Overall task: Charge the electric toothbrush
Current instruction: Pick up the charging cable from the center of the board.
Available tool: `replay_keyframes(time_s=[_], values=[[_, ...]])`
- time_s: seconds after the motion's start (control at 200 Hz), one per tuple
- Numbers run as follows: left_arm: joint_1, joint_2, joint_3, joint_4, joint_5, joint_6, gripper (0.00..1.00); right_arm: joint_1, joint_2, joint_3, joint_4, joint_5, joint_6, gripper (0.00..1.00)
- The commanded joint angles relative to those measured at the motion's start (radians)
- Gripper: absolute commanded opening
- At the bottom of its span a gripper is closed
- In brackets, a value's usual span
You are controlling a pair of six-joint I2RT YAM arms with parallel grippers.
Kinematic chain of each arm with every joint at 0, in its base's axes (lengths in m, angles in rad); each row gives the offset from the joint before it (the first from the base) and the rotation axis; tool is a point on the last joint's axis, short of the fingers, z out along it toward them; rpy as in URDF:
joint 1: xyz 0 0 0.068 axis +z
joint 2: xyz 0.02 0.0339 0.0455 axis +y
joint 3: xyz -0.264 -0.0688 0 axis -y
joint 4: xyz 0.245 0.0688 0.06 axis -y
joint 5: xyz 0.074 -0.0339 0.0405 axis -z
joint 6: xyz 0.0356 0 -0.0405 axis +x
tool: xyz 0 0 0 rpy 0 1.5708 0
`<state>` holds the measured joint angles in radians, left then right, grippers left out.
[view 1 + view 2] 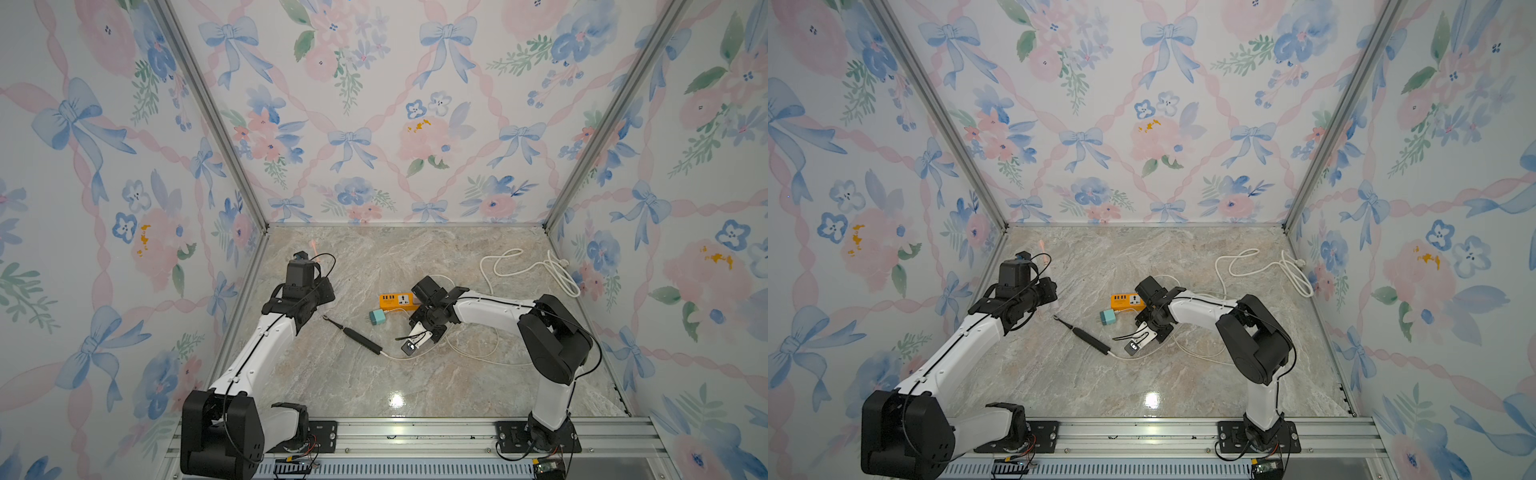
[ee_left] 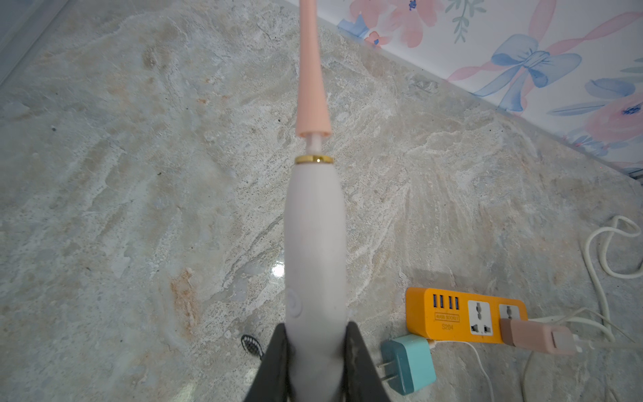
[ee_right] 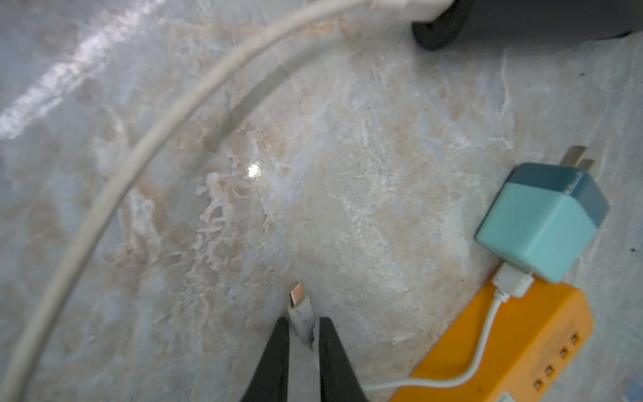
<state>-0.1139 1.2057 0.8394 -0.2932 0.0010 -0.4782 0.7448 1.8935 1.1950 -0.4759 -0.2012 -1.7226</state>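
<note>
A: Floral wallpaper (image 1: 374, 104) is seen on three sides, with a marbled tabletop (image 1: 415, 382) below. Where is power to be taken from?

B: An orange power strip (image 2: 462, 316) is laid mid-table, its thick cord (image 1: 540, 266) looped toward the back right.

A: And the thing to be charged?

B: The white toothbrush (image 2: 315, 226) with the pink head is held above the tabletop at its far left. It is gripped low on the handle by the left gripper (image 2: 315, 334), whose jaws are pressed against both sides. The bottom end is hidden between them, so no charging port can be made out.

A: Is anything else to be minded?

B: A black brush (image 1: 361, 337) is lying between the arms with a cable in its end and is best left undisturbed. A teal charger block (image 3: 542, 222) is lying just beside the strip with its prongs bare, so it is judged unplugged. A pink adapter (image 2: 532, 336) is seated in one socket.

A: And the right gripper (image 3: 303, 323)?

B: Its jaws are set narrow around the small plug (image 3: 300, 309) of a thin white cable. The metal tip is sticking out in front, presumably so that it can be pushed into the handle. Plug and handle are judged to be brought together next.
</note>
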Motion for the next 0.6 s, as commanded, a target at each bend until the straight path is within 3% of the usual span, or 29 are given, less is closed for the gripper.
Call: replay_keyframes(time_s=[0.0,0.18,0.365,0.445,0.595], values=[[0.011,-0.025,-0.015,0.023,0.008,0.011,0.00,0.018,0.048,0.035,-0.091,0.010,-0.004,0.10],[0.023,-0.031,-0.017,0.029,0.031,0.010,0.00,0.035,0.062,0.075,-0.159,0.008,0.016,0.00],[0.048,-0.048,-0.020,0.059,0.080,0.000,0.00,0.050,0.035,0.180,-0.309,-0.063,0.115,0.00],[0.048,-0.078,-0.020,0.100,0.101,-0.009,0.00,0.073,0.022,0.272,-0.391,-0.116,0.291,0.00],[0.028,-0.150,-0.022,0.230,0.181,-0.026,0.00,0.120,0.030,0.445,-0.432,-0.122,0.795,0.00]])
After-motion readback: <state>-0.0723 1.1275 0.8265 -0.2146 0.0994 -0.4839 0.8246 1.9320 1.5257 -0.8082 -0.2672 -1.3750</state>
